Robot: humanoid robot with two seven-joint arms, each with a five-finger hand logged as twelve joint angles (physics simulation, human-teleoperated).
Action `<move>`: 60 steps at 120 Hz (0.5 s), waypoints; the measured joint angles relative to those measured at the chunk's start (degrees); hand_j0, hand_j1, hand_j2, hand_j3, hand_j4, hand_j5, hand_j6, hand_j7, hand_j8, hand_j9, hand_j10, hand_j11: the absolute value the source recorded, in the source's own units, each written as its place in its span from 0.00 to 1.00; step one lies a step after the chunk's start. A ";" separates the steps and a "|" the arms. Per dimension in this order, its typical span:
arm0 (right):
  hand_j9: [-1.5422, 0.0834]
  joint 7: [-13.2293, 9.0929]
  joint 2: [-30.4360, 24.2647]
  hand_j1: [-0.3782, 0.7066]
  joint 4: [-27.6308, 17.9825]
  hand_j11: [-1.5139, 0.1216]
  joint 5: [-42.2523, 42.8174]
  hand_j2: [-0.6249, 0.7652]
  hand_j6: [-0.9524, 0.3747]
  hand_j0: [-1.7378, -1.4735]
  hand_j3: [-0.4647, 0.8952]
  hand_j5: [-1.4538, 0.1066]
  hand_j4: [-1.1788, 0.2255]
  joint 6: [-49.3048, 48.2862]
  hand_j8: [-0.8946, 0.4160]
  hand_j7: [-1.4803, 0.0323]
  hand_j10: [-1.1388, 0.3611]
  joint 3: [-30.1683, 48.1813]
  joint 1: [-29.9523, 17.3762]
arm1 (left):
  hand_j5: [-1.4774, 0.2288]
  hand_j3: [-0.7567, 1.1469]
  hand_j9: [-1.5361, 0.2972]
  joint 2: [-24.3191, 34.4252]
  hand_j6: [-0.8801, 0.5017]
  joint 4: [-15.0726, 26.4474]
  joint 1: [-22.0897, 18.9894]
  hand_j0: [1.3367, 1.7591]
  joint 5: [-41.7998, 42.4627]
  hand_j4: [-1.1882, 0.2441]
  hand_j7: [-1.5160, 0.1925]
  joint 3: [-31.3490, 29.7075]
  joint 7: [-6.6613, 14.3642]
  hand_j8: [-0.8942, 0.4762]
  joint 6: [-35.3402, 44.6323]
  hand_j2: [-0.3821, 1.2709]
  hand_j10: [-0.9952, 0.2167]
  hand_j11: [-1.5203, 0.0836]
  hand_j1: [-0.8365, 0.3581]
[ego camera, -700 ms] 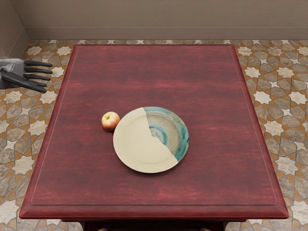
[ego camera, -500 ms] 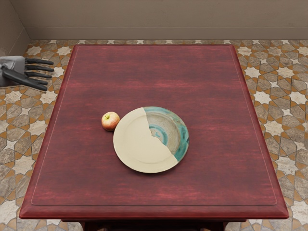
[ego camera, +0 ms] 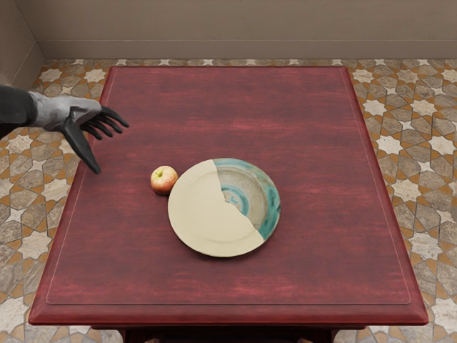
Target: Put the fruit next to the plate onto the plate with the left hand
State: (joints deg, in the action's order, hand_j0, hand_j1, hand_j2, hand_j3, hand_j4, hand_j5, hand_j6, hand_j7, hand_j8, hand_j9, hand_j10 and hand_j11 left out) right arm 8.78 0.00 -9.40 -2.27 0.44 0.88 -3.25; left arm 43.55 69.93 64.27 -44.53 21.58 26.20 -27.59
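The left hand (ego camera: 80, 120) comes in from the left side on a dark sleeve, and it hangs over the left edge of the dark red wooden table (ego camera: 235, 107), partly above the patterned floor tiles (ego camera: 421, 143) beside it. The hand is grey at the palm and black at the digits. Its fingers (ego camera: 114, 118) are spread and relaxed, fanned out toward the middle of the table, while the long thumb angles down toward the near side. It holds nothing and touches nothing that I can see. How high it floats above the tabletop I cannot tell from here. The apple (ego camera: 163, 179) sits on the bare table surface, nearer to me and farther in than the hand and clear of it. It is red with a yellowish patch, and its stem dimple faces up. It rests just beside the left rim of the plate (ego camera: 203, 221), close enough that I cannot say whether the two touch, and it is not on the plate. The plate lies flat near the middle of the table. Its left part is plain cream, and its right part is glazed grey-green with teal rings, the two meeting along a jagged line. A pale beige wall (ego camera: 250, 28) closes the room beyond the far end of the table.
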 joint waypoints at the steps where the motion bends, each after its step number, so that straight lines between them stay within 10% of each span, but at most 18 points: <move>1: 0.93 0.00 0.00 0.05 0.00 0.91 0.00 0.45 0.70 0.30 0.34 0.91 0.82 0.00 0.67 0.96 0.74 0.00 0.00 | 0.68 0.40 0.66 -0.06 0.46 0.38 -0.05 0.76 -0.62 0.66 0.70 -0.01 0.09 0.47 0.45 0.26 0.62 0.75 0.75; 60: 0.93 0.01 0.00 0.05 0.00 0.91 -0.01 0.45 0.70 0.30 0.34 0.91 0.82 0.00 0.67 0.96 0.74 0.00 0.00 | 0.66 0.40 0.65 -7.78 0.44 9.00 -0.61 0.76 -18.65 0.64 0.68 -9.79 7.72 0.46 17.53 0.26 0.60 0.73 0.73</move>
State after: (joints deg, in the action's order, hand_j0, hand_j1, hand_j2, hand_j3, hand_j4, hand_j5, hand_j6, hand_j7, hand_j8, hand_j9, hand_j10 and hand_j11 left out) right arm 8.79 0.00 -9.40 -2.28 0.44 0.88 -3.24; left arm 35.77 78.93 63.66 -63.17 11.79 33.92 -10.06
